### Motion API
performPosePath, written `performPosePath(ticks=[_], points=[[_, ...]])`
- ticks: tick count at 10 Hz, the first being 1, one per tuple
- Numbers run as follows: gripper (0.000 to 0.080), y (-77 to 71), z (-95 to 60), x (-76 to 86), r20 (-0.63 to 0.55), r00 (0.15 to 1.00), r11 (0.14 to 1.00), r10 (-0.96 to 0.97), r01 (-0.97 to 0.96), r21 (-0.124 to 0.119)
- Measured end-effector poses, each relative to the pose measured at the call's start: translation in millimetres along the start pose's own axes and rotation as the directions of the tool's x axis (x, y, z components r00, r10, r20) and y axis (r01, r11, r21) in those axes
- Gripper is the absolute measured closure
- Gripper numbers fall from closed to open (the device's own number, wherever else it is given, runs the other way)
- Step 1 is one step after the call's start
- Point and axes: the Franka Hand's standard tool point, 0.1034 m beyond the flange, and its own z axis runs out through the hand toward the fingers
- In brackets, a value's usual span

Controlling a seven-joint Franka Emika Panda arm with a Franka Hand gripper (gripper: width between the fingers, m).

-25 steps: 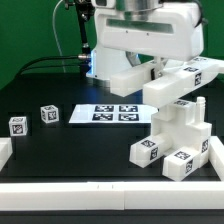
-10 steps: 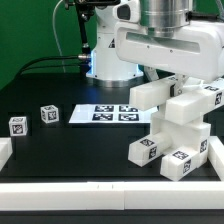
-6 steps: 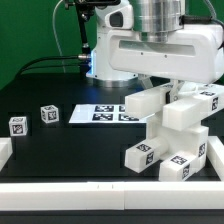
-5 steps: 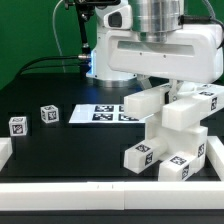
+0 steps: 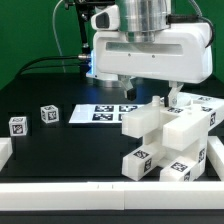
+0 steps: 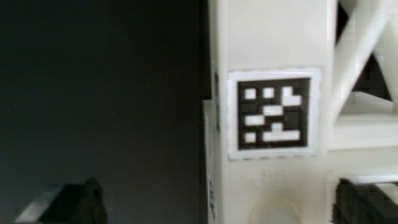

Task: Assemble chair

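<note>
One gripper (image 5: 150,95) is in view, with its jaws spread wide and nothing clasped between them. One stacked cluster of white parts, the chair (image 5: 165,135), stands on the black table (image 5: 70,150) toward the exterior view's right. Two small tagged cubes lie well apart from it toward the exterior view's left: the nearer cube (image 5: 48,115) and the farther cube (image 5: 17,125). One marker board (image 5: 100,113) lies flat between the cubes and the chair, and four of its tags can be counted. Plain edge blocks show along the front and at both sides, the left edge block (image 5: 3,152) cut off by the frame and the right edge block (image 5: 213,152) just beside the chair.

The chair sits directly beneath the gripper, its topmost block reaching up between the two fingers. In the wrist view the gripper (image 6: 221,200) straddles a white bar (image 6: 267,60) of the chair that bears one tag (image 6: 276,113). One dark fingertip (image 6: 75,200) stands clearly apart from the bar. The other overlaps a braced panel (whether it touches cannot be told).

The separate parts within the cluster cannot be counted, since they overlap. The wrist view is blurred, and the chair hides the marker board's right end.
</note>
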Motion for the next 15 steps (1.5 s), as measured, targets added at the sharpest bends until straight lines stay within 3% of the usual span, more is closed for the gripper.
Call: performPosePath(ticks=[5, 7, 8, 13, 14, 15], points=[[0.0151, -0.8, -5.7, 1.2, -0.001, 1.0, 1.0, -0.001, 0.001, 0.008], [0.0151, 3.5, -33.4, 4.7, 0.017, 0.999, 0.998, -0.047, 0.046, 0.034], [0.0151, 8.4, -39.9, 8.6, 0.017, 0.999, 0.998, -0.052, 0.051, 0.041], [0.0151, 8.5, -35.6, 7.4, 0.02, 0.998, 0.998, -0.054, 0.054, 0.034], [0.0151, 11.0, -35.7, 8.3, 0.02, 0.997, 0.996, -0.08, 0.079, 0.035], [0.0151, 26.0, -37.5, 14.3, 0.026, 0.989, 0.989, -0.145, 0.143, 0.046]])
